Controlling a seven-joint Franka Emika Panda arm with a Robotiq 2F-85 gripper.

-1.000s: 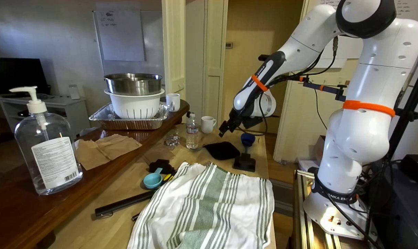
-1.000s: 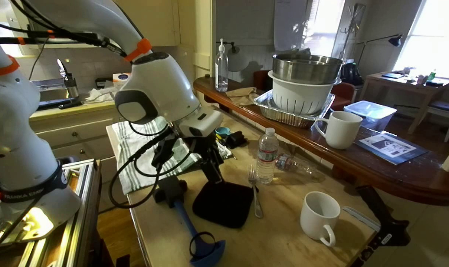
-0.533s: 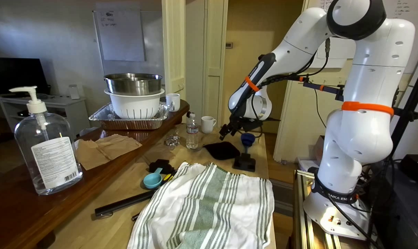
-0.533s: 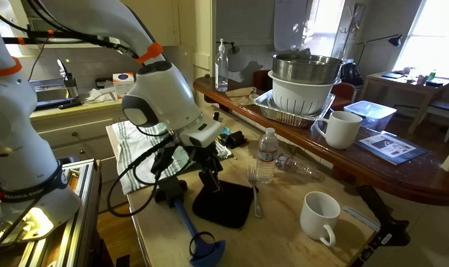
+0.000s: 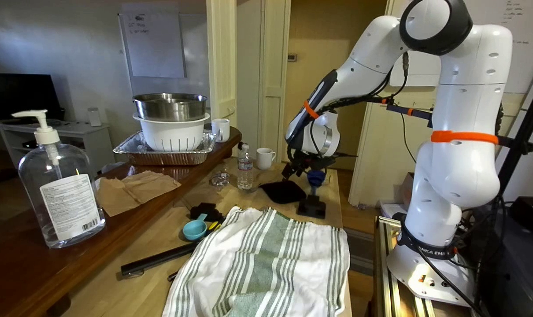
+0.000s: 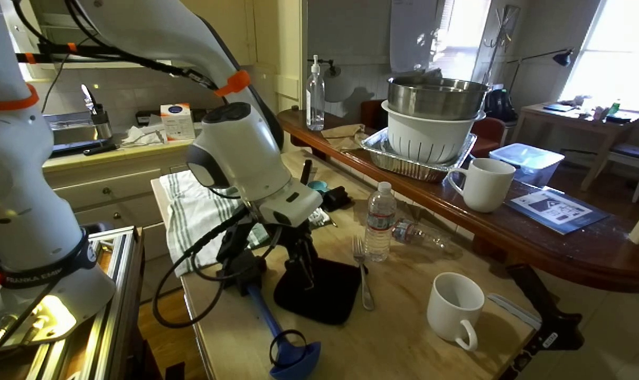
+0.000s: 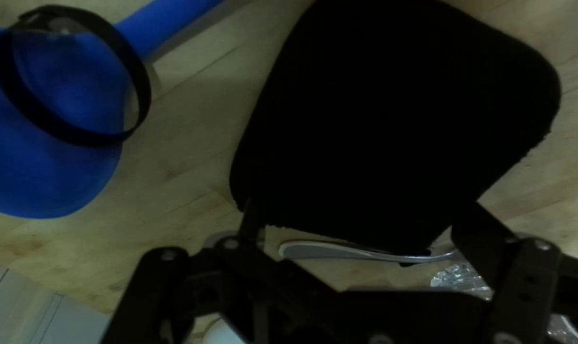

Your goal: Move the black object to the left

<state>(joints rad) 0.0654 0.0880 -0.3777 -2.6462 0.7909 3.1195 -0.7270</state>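
Note:
The black object (image 6: 330,295) is a flat, roughly square black pad lying on the wooden table. It also shows in an exterior view (image 5: 283,192), beyond the striped towel, and fills the upper middle of the wrist view (image 7: 389,119). My gripper (image 6: 309,277) is just above the pad, pointing down. In the wrist view the gripper (image 7: 363,222) has its fingers wide apart, one near each end of the pad's near edge, with nothing held between them. Whether the fingertips touch the pad cannot be told.
A fork (image 6: 365,279) lies along the pad's edge, beside an upright water bottle (image 6: 380,224). A blue-headed utensil (image 6: 295,359) and a chunky black block (image 6: 244,269) lie on its opposite side. A white mug (image 6: 455,306) and striped towel (image 5: 266,259) share the table.
The gripper has moved down and over the pad, and its fingertips now overlap more of it in an exterior view. The arm has shifted with it. The pad has not moved.

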